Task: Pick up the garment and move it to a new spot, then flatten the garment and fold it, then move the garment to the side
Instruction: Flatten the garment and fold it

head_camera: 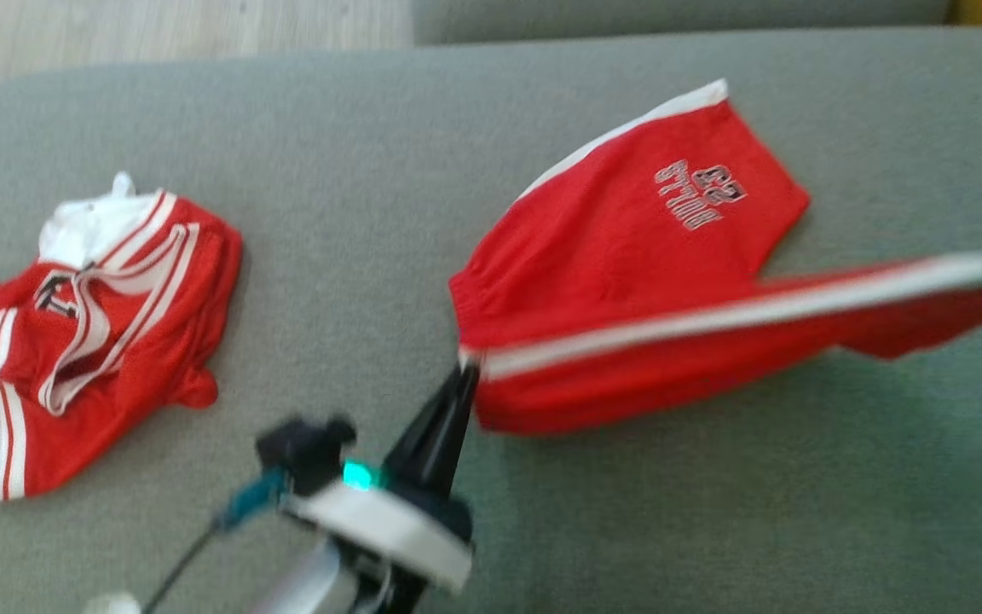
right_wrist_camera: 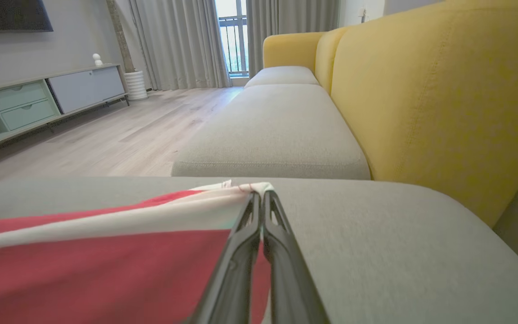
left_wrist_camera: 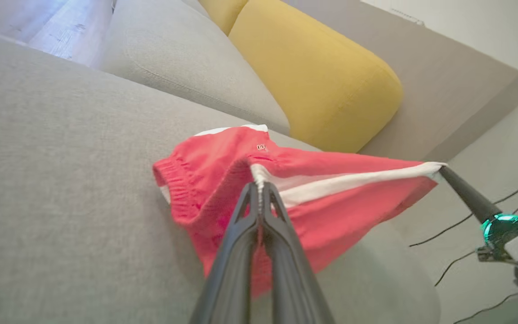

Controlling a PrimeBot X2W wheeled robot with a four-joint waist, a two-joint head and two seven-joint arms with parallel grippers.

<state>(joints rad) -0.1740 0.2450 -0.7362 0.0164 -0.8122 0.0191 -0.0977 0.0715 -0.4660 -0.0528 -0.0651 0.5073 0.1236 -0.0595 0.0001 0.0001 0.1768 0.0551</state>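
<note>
1. You are in a home living room. Take the sofa as your landmark, with its long grey seat cushions.
2. Behind those seats you see plump yellow back cushions.
3. In front of the sofa lies a pale wooden floor.
4. Across that floor from the sofa stands a low media cabinet with drawers, and a dark screen hangs on the wall above it.
5. Beyond the sofa's far end, full-length grey curtains frame a tall window with a railing outside.
6. Off one end of the sofa, cables hang against the wall.
</note>
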